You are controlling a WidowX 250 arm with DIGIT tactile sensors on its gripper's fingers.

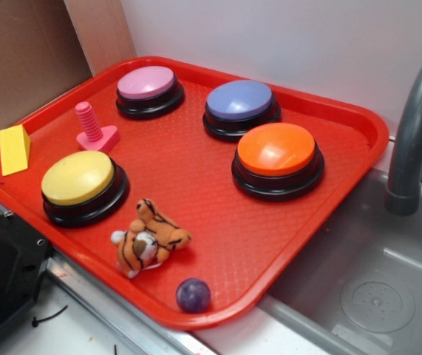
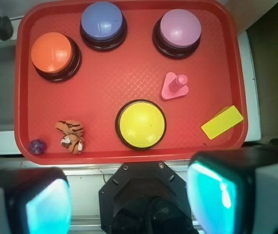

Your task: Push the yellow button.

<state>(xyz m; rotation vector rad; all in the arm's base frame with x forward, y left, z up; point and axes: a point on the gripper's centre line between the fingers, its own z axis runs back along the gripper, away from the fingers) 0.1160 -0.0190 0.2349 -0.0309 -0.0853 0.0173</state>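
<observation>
The yellow button (image 1: 77, 177) (image 2: 141, 123), a yellow dome on a black round base, sits at the front left of the red tray (image 1: 196, 155) (image 2: 129, 73). In the wrist view my gripper (image 2: 129, 200) hangs high above the tray's near edge, short of the button. Its jaws stand wide apart with nothing between them, and the teal pads (image 2: 212, 192) frame the robot's black base below. The gripper itself does not show in the exterior view.
The tray also holds a pink button (image 1: 146, 83), a blue button (image 1: 239, 100), an orange button (image 1: 276, 149), a pink peg (image 1: 92, 127), a yellow wedge block (image 1: 15, 150), a toy tiger (image 1: 148, 238) and a purple ball (image 1: 194, 294). A grey sink (image 1: 373, 288) with a faucet (image 1: 414, 133) lies to the right.
</observation>
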